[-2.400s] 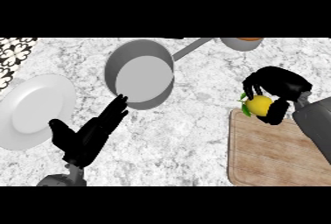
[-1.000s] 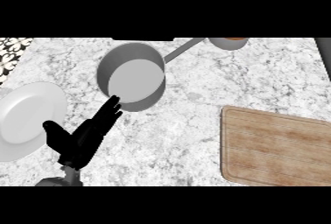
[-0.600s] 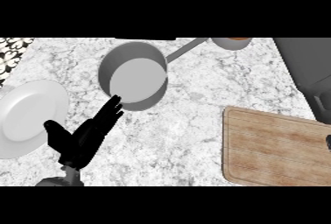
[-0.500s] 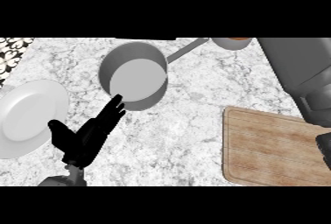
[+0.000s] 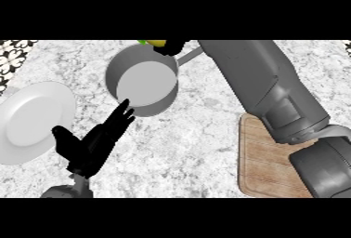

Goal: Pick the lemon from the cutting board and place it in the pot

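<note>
I hold my right hand (image 5: 172, 46), curled round the lemon (image 5: 155, 42), over the pot's (image 5: 144, 86) far rim, by the surface's (image 5: 205, 125) far edge, so release lands inside.

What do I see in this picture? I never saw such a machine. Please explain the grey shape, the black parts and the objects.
This is one picture, taken from the robot's head, looking down at a marble counter. The big grey shape is its right forearm, stretched to the top edge, where the black right robot hand holds a yellow lemon at the far rim of the grey pot. The left robot hand rests open at the lower left. A white plate lies at the left, a wooden cutting board at the right.
</note>
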`<state>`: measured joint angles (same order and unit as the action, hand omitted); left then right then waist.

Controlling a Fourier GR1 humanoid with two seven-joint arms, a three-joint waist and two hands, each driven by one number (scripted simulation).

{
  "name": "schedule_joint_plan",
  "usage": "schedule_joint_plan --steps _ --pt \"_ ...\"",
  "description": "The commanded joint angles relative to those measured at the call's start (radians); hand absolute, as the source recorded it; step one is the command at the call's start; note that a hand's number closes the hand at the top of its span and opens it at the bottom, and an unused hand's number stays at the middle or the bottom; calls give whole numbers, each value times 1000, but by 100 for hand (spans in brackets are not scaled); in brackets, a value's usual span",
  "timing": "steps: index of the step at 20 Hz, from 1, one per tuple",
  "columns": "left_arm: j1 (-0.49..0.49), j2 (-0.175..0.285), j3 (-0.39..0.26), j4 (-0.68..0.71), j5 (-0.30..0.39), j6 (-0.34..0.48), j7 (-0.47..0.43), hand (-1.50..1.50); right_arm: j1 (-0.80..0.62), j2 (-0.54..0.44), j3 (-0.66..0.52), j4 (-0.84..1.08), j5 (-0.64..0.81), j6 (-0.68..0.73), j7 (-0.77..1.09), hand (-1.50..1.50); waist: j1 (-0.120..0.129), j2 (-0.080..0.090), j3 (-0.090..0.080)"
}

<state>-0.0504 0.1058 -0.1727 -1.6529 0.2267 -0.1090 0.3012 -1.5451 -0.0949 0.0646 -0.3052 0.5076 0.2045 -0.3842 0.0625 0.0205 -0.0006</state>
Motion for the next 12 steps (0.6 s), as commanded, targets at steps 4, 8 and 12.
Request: schedule_joint_plan --steps 4,8,12 --pt "-46 4 1 11 -2 -6 35 0 9 93 -8 93 -28 -61 -36 150 25 7 -1" --pt "-53 -4 9 34 19 -21 34 0 10 94 49 123 -19 -80 -26 150 40 8 -2" --pt "-48 2 -15 8 14 -36 51 0 8 95 -17 169 -108 -44 46 150 69 14 -2"
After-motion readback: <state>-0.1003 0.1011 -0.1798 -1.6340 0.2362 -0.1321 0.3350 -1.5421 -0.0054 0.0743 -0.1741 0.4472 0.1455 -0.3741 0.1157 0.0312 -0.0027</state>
